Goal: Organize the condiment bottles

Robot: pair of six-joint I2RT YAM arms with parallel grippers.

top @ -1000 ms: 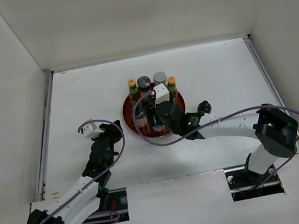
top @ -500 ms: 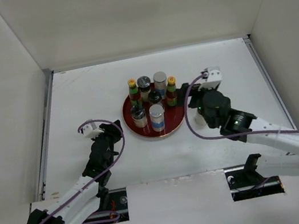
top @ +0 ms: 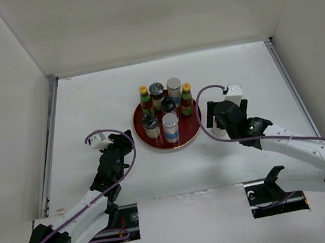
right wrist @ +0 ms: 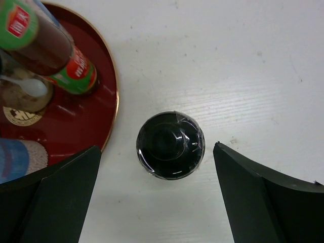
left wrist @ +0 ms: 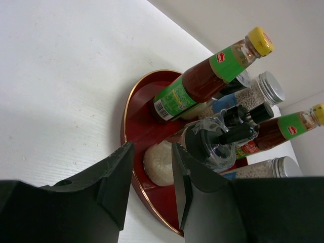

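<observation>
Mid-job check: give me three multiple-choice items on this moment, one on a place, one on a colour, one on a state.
1. Where does the dark-lidded jar under the right gripper stand, relative to the red tray?
A) on it
B) on the table beside it
C) stacked on another bottle
2. What colour caps have the two slim sauce bottles?
A) yellow
B) blue
C) black
3. How is the right gripper?
A) shut on the jar
B) shut, empty
C) open
1 B: white table lies between jar and tray rim.
2 A: both caps show yellow.
3 C: its fingers stand wide apart, clear of the jar.
</observation>
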